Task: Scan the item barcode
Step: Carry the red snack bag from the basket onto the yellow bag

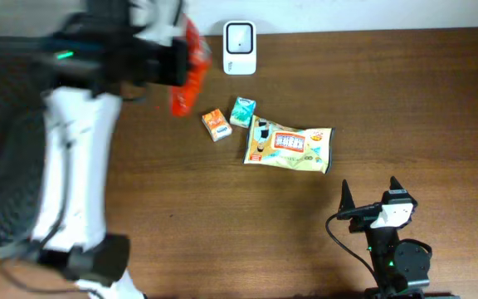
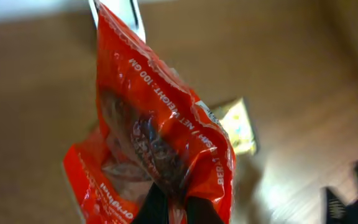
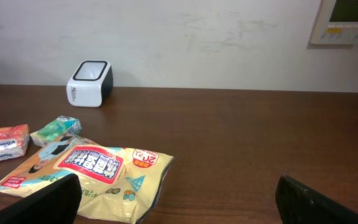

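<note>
The red snack bag (image 2: 160, 155) fills the left wrist view. The left gripper (image 2: 169, 208) pinches its crumpled lower edge, the dark fingers pressed together on the foil. The bag stretches away from the fingers, white print running along its side, and a sliver of the white barcode scanner (image 2: 132, 15) shows past its far end.

From overhead, the left arm (image 1: 73, 166) is lifted well off the table (image 1: 388, 100), close to the lens and blurred. Its white link runs from the near left edge toward the far side, and the dark wrist turns right, so the bag is held in the air just left of the scanner, apart from it.

On the table lie a small orange box (image 1: 216, 124) and a small teal packet (image 1: 242, 111), just beside each other. A yellow snack bag (image 1: 289, 148) lies flat to their right, near the teal packet.

The right gripper (image 1: 370, 198) sits low near the right front edge, the arm folded behind it. Its fingers (image 3: 42, 202) are spread wide, pointing toward the far wall and holding nothing, well apart from the yellow bag.
</note>
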